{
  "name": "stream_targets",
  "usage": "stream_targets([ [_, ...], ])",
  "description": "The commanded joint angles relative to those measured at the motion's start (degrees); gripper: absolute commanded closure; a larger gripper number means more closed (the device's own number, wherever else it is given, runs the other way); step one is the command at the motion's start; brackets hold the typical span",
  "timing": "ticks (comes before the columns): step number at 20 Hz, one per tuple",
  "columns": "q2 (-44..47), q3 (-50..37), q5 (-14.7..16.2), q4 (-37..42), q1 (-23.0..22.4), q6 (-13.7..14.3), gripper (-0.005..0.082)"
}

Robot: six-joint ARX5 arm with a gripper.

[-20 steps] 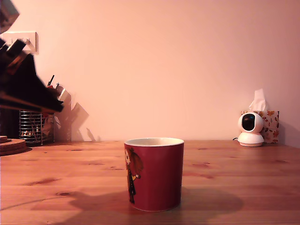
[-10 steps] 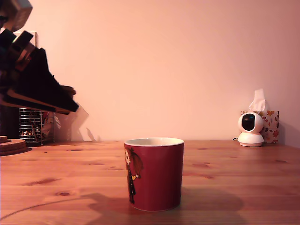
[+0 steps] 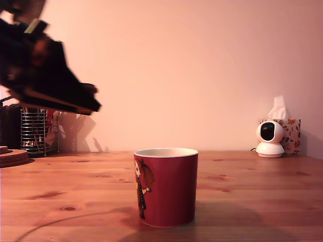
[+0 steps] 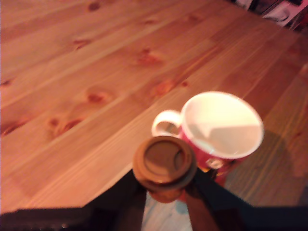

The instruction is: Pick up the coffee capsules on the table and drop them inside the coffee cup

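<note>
The dark red coffee cup (image 3: pixel 166 186) with a cartoon figure stands on the pine table (image 3: pixel 242 186) near the front, upright. In the wrist view its cream-white inside (image 4: pixel 223 124) looks empty and its handle shows. My gripper (image 3: pixel 93 101) hangs high at the exterior view's left, above and left of the cup, blurred by motion. In the wrist view my gripper (image 4: pixel 165 191) is shut on a brown coffee capsule (image 4: pixel 164 163), held rim toward the camera, beside the cup's rim and well above the table.
A wire mesh utensil holder (image 3: pixel 36 133) and a round wooden disc (image 3: pixel 12 156) stand at the exterior view's far left. A small white camera (image 3: pixel 270 138) and a tissue box (image 3: pixel 288 132) stand at the back right by the wall.
My gripper has risen and moved toward the exterior view's right, closer to the cup, carrying the capsule. The cup has not moved.
</note>
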Motion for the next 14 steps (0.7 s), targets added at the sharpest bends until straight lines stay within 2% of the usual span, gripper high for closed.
stream_targets([
  [1, 2.4, 2.1, 0.1, 0.5, -1.3, -0.2, 0.0627],
  [8, 10.9, 8.3, 0.3, 0.5, -8.3, 0.0, 0.0627],
  [14, 17.4, 11.4, 0.0, 0.5, -12.5, 0.1, 0.0627],
])
